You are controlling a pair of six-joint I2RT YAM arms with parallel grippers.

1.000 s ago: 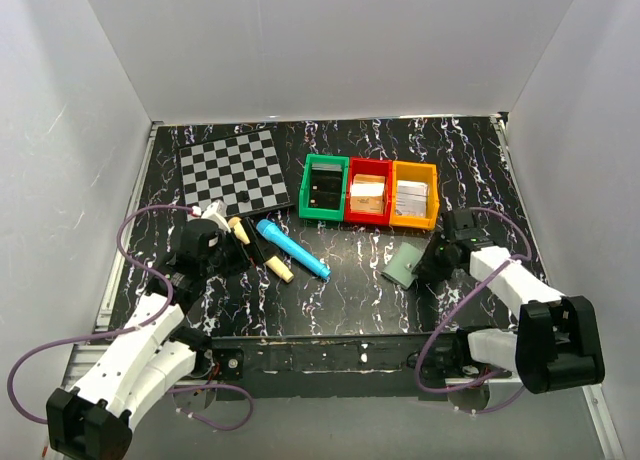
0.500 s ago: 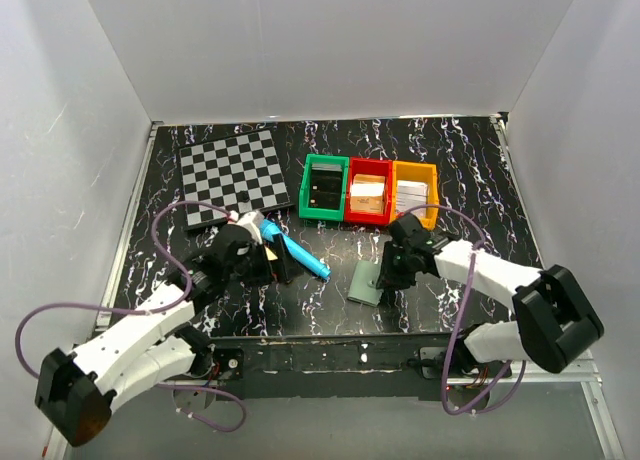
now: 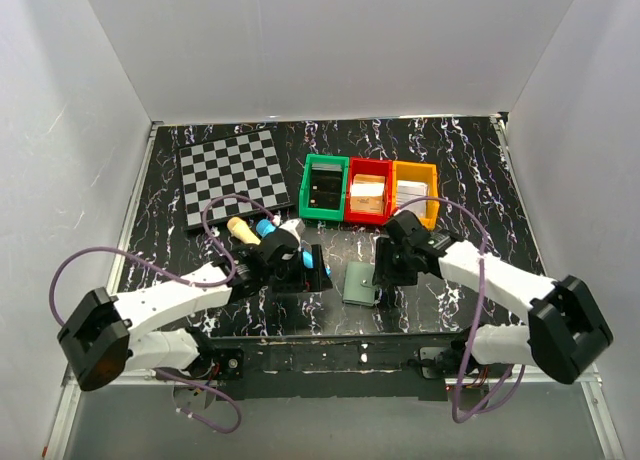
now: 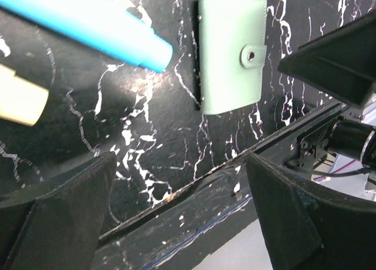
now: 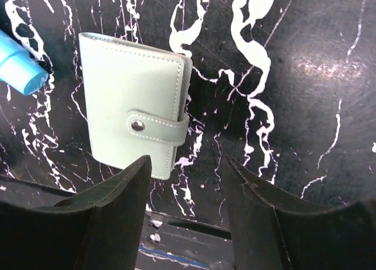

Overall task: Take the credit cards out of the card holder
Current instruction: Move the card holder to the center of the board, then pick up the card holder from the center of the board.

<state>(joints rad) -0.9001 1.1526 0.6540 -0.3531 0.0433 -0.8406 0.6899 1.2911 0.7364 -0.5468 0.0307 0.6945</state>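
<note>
Two tools, both empty, flank the job: my right tool (image 5: 186,161) hangs low over the counter (image 5: 305,105) with its jaws parted and nothing between them, one tip at the near edge of the card holder (image 5: 130,100), though I cannot tell whether it touches. My left tool (image 4: 181,158) stands spread wide, also gripping nothing, with the holder lying apart from it, ahead. The card holder lies flat on the black marbled counter between the two, folded shut, its tab (image 5: 155,129) snapped over the edge, so the credit cards are out of sight and none is out. By my reckoning the task is at its first step, getting the holder open. The next move calls for one tool to pin the holder down while the other lifts the tab off its snap and folds the cover back. A blue toy microphone lies just beside the holder, on my left tool's side.
</note>
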